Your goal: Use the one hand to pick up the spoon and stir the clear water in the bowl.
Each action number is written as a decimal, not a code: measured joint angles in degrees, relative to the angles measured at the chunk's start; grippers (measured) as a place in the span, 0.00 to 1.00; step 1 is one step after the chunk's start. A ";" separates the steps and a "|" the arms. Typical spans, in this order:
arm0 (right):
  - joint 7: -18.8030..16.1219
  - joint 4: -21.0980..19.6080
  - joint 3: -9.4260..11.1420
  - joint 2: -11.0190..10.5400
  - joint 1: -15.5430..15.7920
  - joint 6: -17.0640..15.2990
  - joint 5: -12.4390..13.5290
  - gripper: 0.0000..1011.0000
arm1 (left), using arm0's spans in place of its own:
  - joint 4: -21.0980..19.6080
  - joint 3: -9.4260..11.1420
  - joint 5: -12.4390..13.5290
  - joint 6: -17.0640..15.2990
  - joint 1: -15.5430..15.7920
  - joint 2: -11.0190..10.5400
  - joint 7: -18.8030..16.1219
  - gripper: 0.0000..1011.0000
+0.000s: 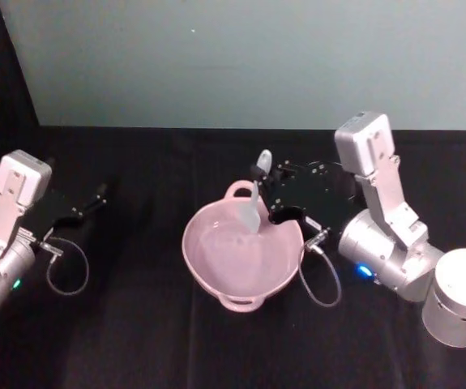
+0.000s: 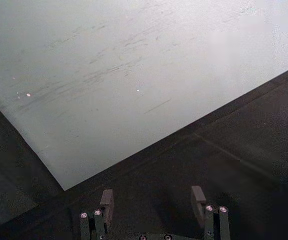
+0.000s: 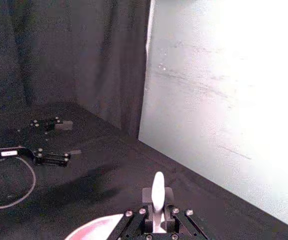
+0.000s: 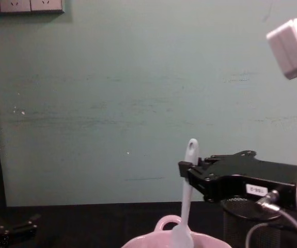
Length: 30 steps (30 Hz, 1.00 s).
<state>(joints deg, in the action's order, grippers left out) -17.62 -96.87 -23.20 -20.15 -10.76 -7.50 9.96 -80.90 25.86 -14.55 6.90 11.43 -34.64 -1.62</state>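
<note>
White spoon (image 1: 254,199), pinched by illegibly labelled right tool (image 4: 188,172), dips into pink bowl (image 1: 280,266); left tool (image 2: 152,196) agape.

A pale green painted wall (image 4: 112,103), marked with faint scuffs, is seen behind a table draped in black cloth (image 1: 135,340). A black curtain (image 3: 83,55) is hung at the wall's left end, and white wall sockets (image 4: 29,5) are mounted high up.
</note>
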 joint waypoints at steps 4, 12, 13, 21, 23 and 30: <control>-0.95 -1.81 0.82 -1.35 1.03 -0.92 -0.14 0.13 | 0.00 0.00 0.00 0.00 0.00 0.00 0.00 1.00; -3.65 -6.59 1.60 -4.35 3.68 -4.35 0.77 0.13 | 0.00 0.00 0.00 0.00 0.00 0.00 0.00 1.00; -3.87 -6.99 1.60 -4.54 3.87 -4.73 0.97 0.13 | 0.00 0.00 0.00 0.00 0.00 0.00 0.00 1.00; -5.24 -10.06 0.76 -5.31 4.72 -9.64 3.47 0.13 | 0.00 0.00 0.00 0.00 0.00 0.00 0.00 1.00; -5.33 -10.48 0.37 -5.18 4.68 -10.56 4.18 0.13 | 0.00 0.00 0.00 0.00 0.00 0.00 0.00 1.00; -5.30 -10.33 -1.19 -4.03 3.61 -12.46 6.05 0.13 | 0.00 0.00 0.00 0.00 0.00 0.00 0.00 1.00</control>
<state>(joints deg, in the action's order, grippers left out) -22.92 -107.20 -24.39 -24.18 -7.15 -19.96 16.01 -80.90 25.86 -14.55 6.90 11.43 -34.64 -1.62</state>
